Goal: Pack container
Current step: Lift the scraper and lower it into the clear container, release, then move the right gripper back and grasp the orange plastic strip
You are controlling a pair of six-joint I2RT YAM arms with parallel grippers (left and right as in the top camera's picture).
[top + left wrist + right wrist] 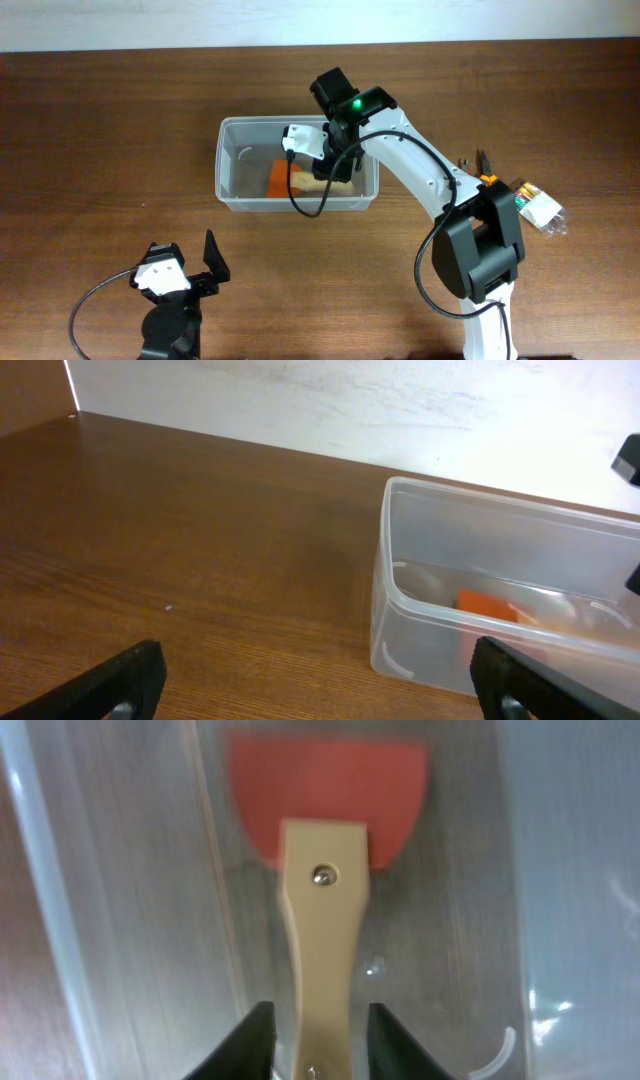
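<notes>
The clear plastic container stands on the wooden table, and its near corner shows in the left wrist view. Inside it lies a spatula with an orange-red blade and a tan handle; the blade also shows from above. My right gripper reaches down into the container, its fingers open on either side of the handle with a narrow gap each side. My left gripper is wide open over bare table, left of and short of the container, holding nothing.
At the table's right side, beside the right arm's base, lie a clear packet with yellow and green contents and a dark hand tool. A pale wall runs along the table's far edge.
</notes>
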